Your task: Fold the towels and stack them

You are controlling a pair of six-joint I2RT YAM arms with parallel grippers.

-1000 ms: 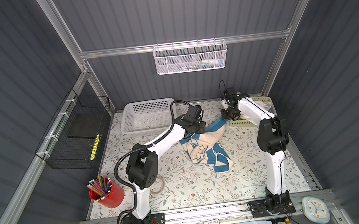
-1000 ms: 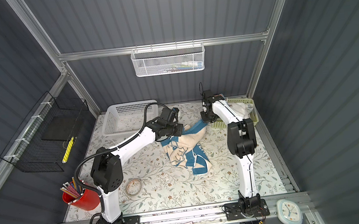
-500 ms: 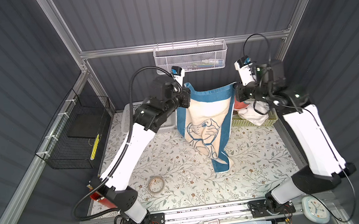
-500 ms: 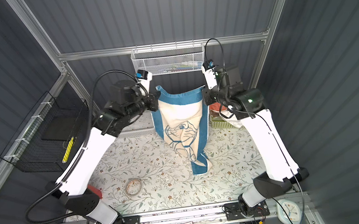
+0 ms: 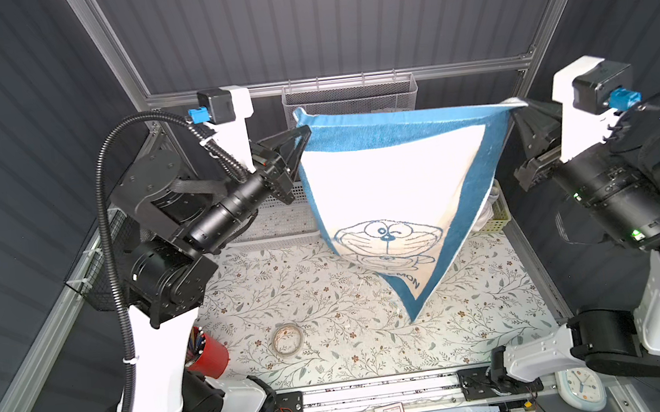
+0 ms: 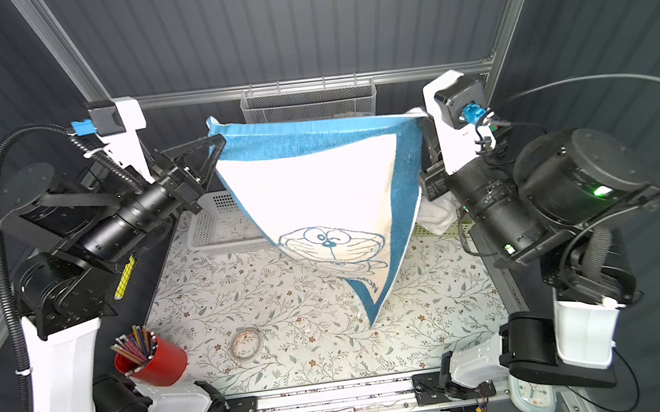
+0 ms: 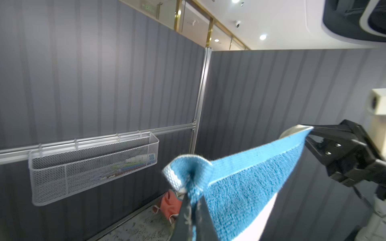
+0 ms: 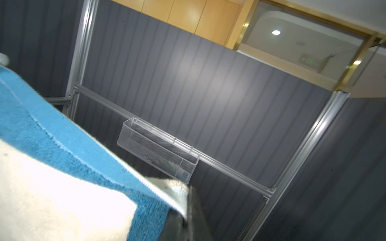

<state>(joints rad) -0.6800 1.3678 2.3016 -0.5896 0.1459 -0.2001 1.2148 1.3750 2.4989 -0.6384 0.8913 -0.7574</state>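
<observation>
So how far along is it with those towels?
Early on. Done: no folded stack shows on the table. In hand: the blue towel hangs spread in the air, its top corners pinched by the left fingers and right fingers. To do: folding it, plus the white towel in the green basket and a coral towel seen by the back wall.

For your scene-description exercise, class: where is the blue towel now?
In both top views the blue towel hangs mid-scene over the floral table, top corners pinched by the left pincer and right pincer.
</observation>
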